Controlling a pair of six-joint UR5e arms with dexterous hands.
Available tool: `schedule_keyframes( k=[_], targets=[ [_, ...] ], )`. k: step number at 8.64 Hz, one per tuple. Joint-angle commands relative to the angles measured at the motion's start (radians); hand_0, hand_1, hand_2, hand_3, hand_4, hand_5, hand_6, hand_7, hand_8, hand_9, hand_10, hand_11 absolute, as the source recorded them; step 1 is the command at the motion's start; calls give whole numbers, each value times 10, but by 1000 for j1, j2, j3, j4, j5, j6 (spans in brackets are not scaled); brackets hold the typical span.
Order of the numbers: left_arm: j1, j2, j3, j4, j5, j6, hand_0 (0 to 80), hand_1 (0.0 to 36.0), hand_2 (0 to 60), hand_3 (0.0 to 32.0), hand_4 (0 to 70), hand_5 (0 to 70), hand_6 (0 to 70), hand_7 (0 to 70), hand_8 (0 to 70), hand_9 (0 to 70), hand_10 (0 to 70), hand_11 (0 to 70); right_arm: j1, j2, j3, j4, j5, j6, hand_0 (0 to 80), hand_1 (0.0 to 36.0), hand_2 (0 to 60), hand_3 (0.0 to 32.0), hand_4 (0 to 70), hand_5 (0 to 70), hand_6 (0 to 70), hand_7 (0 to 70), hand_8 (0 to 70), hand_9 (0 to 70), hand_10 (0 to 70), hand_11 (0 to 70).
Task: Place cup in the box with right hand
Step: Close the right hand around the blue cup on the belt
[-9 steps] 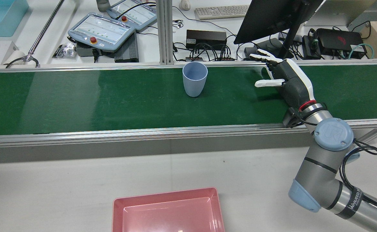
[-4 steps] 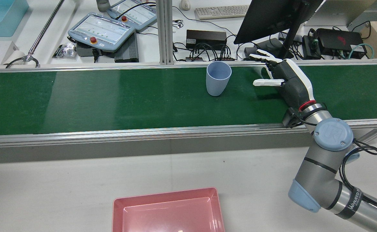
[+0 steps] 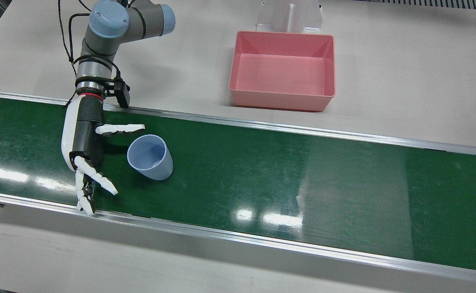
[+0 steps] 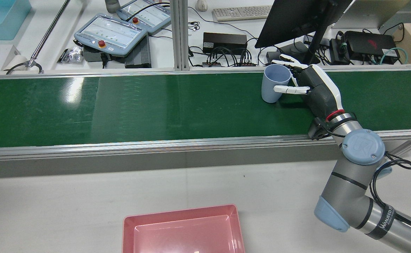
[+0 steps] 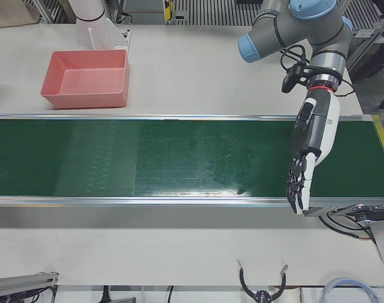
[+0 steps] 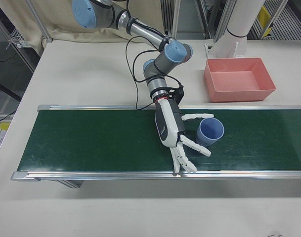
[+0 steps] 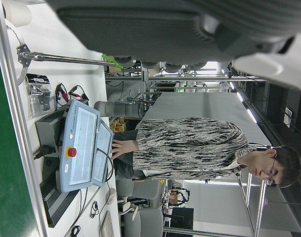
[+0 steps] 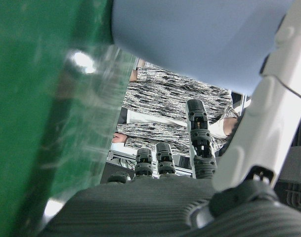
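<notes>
A pale blue cup (image 3: 150,160) stands upright on the green belt (image 3: 303,175), with its mouth up. It sits inside the span of my right hand (image 3: 85,138), between the thumb and the spread fingers (image 3: 95,179). The hand is open and not closed on the cup. The rear view shows the cup (image 4: 274,86) right by that hand (image 4: 316,89), with the thumb across its side. The right-front view shows the same cup (image 6: 210,131) and hand (image 6: 170,126). The cup's wall fills the top of the right hand view (image 8: 199,39). My left hand (image 5: 313,136) hangs open and empty over the belt's other end.
The pink box (image 3: 282,99) stands empty on the white table beside the belt, on the robot's side; it also shows in the rear view (image 4: 181,214). Beyond the belt are teach pendants (image 4: 110,35), a monitor (image 4: 297,17) and cables. Aluminium rails edge the belt.
The cup has travelled along the belt toward my right hand and now sits between its thumb and fingers. The right hand has barely moved.
</notes>
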Motion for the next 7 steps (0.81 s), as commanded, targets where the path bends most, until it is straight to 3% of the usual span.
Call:
schedule_keyframes(
  k=[1,2,3,4,5,7],
  targets=[
    [0,0,0,0,0,0,0,0,0,0,0,0,0,0,0,0,0,0,1,-5,50,-112,46,-1,489,115,82,0,302,40,74,323,100,205,7,21],
    [-1,0,0,0,0,0,0,0,0,0,0,0,0,0,0,0,0,0,6,-8,61,-128,46,-1,498,126,152,0,433,61,172,700,264,478,107,163],
    [-1,0,0,0,0,0,0,0,0,0,0,0,0,0,0,0,0,0,10,-16,77,-129,46,-2,757,346,503,0,700,184,354,700,593,700,440,638],
    [0,0,0,0,0,0,0,0,0,0,0,0,0,0,0,0,0,0,23,-19,93,-131,46,-7,800,360,600,0,700,246,424,700,700,700,614,700],
    [0,0,0,0,0,0,0,0,0,0,0,0,0,0,0,0,0,0,30,-37,126,-135,46,-10,800,360,600,0,700,253,425,700,700,700,661,700],
    [0,0,2,0,0,2,0,0,0,0,0,0,0,0,0,0,0,0,46,-62,293,-195,46,-41,800,360,600,0,700,257,405,700,700,700,650,700]
  ],
)
